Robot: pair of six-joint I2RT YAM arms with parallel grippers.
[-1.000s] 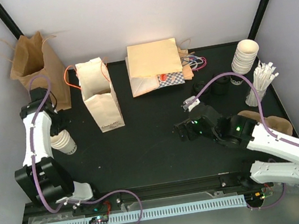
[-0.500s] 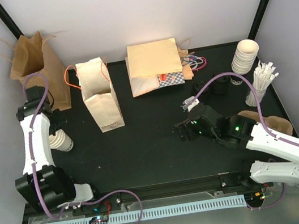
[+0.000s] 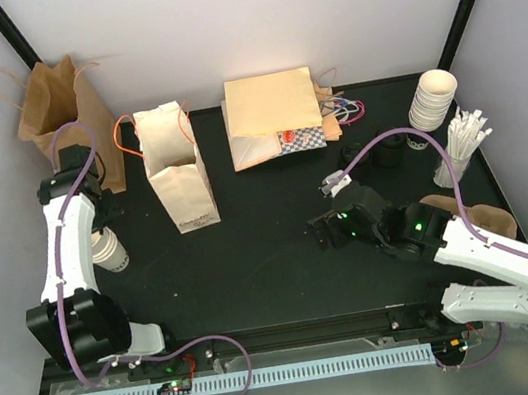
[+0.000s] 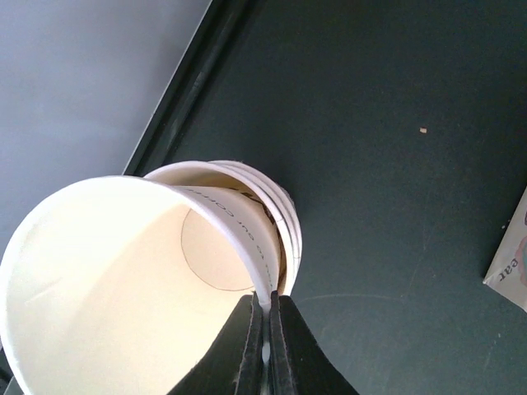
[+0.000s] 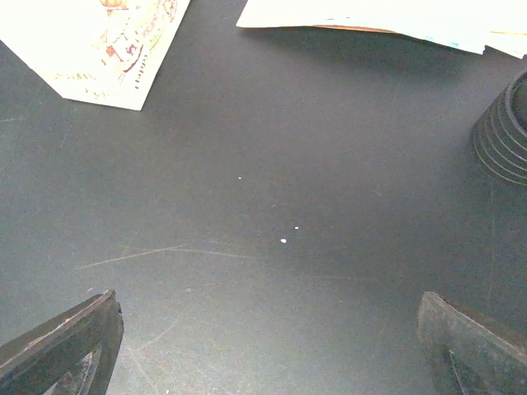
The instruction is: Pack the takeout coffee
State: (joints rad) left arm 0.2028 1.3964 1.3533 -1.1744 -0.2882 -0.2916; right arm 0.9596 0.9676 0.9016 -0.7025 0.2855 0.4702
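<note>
Bags line the far side of the bench [image 3: 254, 260] in the overhead view: a brown bag [image 3: 62, 110] at far left, a white bag [image 3: 179, 176] upright beside it and flat bags [image 3: 271, 115] in the middle, likely set out as packing targets. At far right sit spare cream cups [image 3: 430, 101], with black lids [image 3: 385, 152] to their left. The left arm [image 3: 72, 230] reaches down over a cup stack [image 3: 111, 251] at the left edge. No takeout coffee, meaning a lidded cup, shows in any view; I judge it has yet to be made up from these parts. From the left wrist, the left jaws are together on the rim of the top cup [image 4: 107, 280], one finger inside and one outside, a pinch that suits peeling one thin cup off the nested cups [image 4: 286, 226] below. From the right wrist, the right jaws stand wide apart over bare bench, holding nothing, the black lids [image 5: 501, 136] at the right edge, seemingly placed to fetch one.
</note>
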